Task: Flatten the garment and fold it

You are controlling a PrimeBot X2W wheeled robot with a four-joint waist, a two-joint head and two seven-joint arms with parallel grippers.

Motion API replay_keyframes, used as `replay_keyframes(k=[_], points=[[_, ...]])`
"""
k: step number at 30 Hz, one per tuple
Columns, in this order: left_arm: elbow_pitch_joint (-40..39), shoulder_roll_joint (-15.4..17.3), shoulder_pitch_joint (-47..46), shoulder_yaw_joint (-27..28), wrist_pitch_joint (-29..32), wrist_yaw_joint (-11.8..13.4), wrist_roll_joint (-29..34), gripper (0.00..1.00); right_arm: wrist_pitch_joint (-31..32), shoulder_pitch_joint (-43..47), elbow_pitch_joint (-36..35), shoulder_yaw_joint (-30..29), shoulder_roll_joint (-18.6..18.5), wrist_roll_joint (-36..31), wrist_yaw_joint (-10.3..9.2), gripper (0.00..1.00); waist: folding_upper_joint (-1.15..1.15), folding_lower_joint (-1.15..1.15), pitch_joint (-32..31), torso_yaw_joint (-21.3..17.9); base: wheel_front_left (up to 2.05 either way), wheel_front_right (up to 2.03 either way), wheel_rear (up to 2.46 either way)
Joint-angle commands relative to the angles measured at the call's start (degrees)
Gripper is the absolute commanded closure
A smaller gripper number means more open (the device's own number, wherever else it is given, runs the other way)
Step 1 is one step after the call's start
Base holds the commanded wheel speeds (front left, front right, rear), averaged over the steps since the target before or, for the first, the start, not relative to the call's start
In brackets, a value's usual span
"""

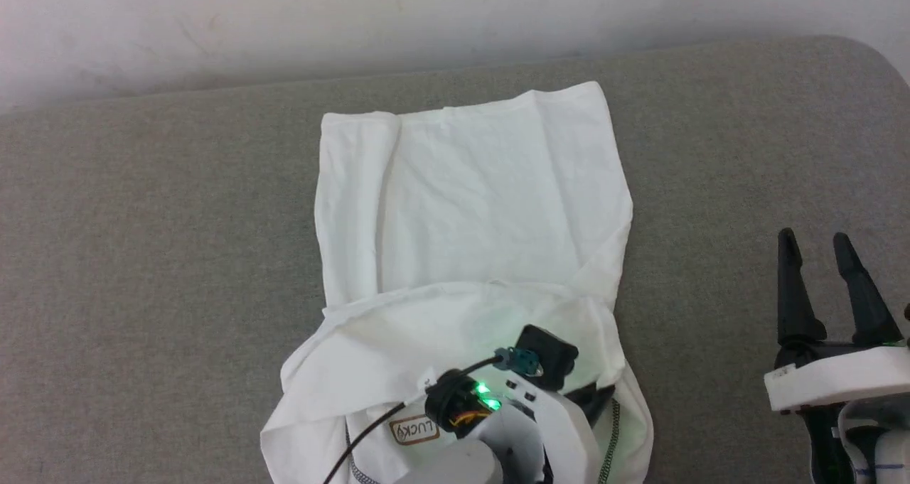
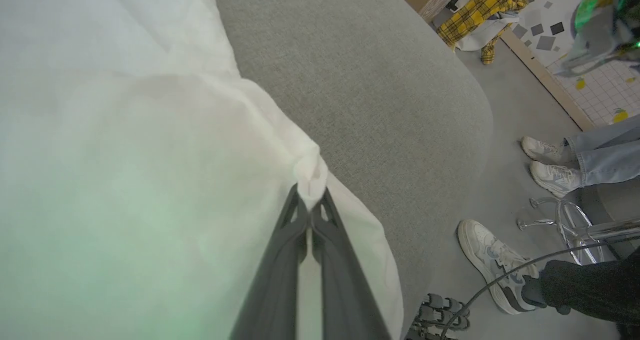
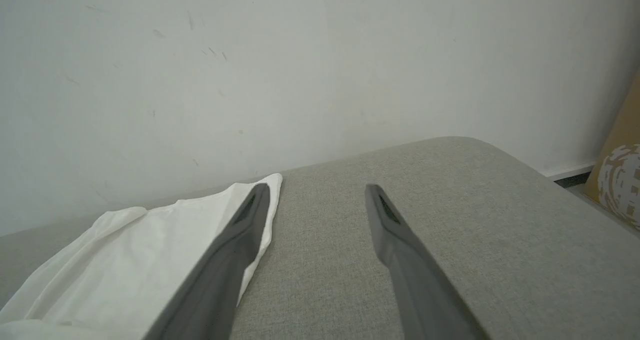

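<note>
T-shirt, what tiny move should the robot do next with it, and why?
Probably the left gripper should carry its pinch a bit toward the far hem, then lay it down. It is shut on a bunched edge of the T-shirt, whose near part already laps over the flat far part. The right gripper is open, off the cloth.

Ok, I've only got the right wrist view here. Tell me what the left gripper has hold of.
Observer: The left gripper is shut on a pinched fold of the white T-shirt.
Operator: Say which end of it.
Observer: The near end, where the LUCKY patch shows; it lies rumpled over the flatter far half.
Operator: Report anything beside the surface.
Observer: Feet in white sneakers stand on the floor by the grey padded surface.
</note>
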Motion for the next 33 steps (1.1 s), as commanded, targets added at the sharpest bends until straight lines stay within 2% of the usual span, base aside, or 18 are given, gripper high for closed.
replay_keyframes(k=[1, 5, 6, 7, 12, 14, 16, 21, 23, 25, 26, 29, 33], points=[[0.84, -0.1, -0.61, -1.11, -0.6, 0.28, -0.64, 1.0, -0.19, -0.85, 0.46, 0.44, 0.17, 0.44, -0.05, 0.0, 0.0, -0.01, 1.28, -1.08, 0.0, 0.0, 0.0], [3.29, -0.11, -2.05, -4.95, -2.68, 0.3, -2.89, 0.98, -0.27, -1.33, 1.95, 1.78, 0.17, 0.25, -0.05, 0.0, 0.0, -0.01, 0.77, -0.89, 0.0, 0.0, 0.0], [3.53, -0.11, -2.25, -5.56, -3.42, 0.29, -3.8, 0.6, -0.22, -1.36, 2.24, 2.06, 0.17, 0.22, -0.05, 0.0, 0.0, -0.01, 0.44, -0.77, 0.0, 0.0, 0.0], [3.67, -0.11, -2.5, -6.05, -4.24, 0.27, -4.7, 0.0, -0.17, -1.35, 2.48, 2.22, 0.17, 0.18, -0.05, 0.0, 0.0, -0.01, 0.02, -0.57, 0.0, 0.0, 0.0], [3.25, -0.11, -4.53, -5.91, -8.92, 0.34, -8.04, 0.0, 0.25, -0.83, 3.01, 2.72, 0.17, -0.17, -0.05, 0.0, 0.0, -0.01, -2.6, 0.36, 0.0, 0.0, 0.0], [2.73, -0.05, -5.75, -3.93, -10.63, 0.33, -8.89, 0.0, 0.42, -0.52, 2.84, 2.95, 0.17, -0.22, -0.05, 0.0, 0.0, -0.01, -3.49, 0.5, 0.0, 0.0, 0.0], [1.78, 1.48, -7.6, -1.39, -11.48, 0.45, -9.35, 0.0, 0.55, -0.29, 2.48, 3.17, 0.17, -0.13, -0.05, 0.0, 0.0, -0.01, -3.96, 0.47, 0.0, 0.0, 0.0], [0.36, 11.14, -14.41, 4.48, -9.61, 1.07, -8.38, 0.0, 0.88, -0.28, 1.35, 5.16, 0.17, 0.14, -0.05, 0.0, 0.0, -0.01, -3.0, -1.17, 0.0, 0.0, 0.0], [0.86, 15.29, -17.27, 6.49, -7.63, 0.4, -8.6, 0.0, 0.85, -0.44, 0.67, 6.36, 0.17, 0.19, -0.05, 0.0, 0.0, -0.01, -1.55, -2.21, 0.0, 0.0, 0.0], [2.34, 19.45, -20.64, 7.18, -5.7, -1.31, -7.68, 0.0, 0.58, -0.9, -0.05, 7.33, 0.17, 0.29, -0.05, 0.0, 0.0, -0.01, 0.36, -3.34, 0.0, 0.0, 0.0], [2.34, 19.45, -20.64, 7.18, -5.7, -1.31, -7.68, 0.0, 0.58, -0.9, -0.05, 7.33, 0.17, 0.29, -0.05, 0.0, 0.0, -0.01, 0.36, -3.34, 0.0, 0.0, 0.0], [6.28, 24.21, -25.06, 7.18, -1.59, -4.34, -7.01, 0.0, 0.02, -1.95, -0.78, 9.06, 0.17, 0.56, -0.05, 0.0, 0.0, -0.01, 3.31, -5.46, 0.0, 0.0, 0.0], [12.28, 27.96, -30.82, 7.53, 4.47, -7.7, -7.73, 0.0, -0.82, -3.26, -1.91, 10.95, 0.17, 0.68, -0.05, 0.0, 0.0, -0.01, 7.27, -8.1, 0.0, 0.0, 0.0]])
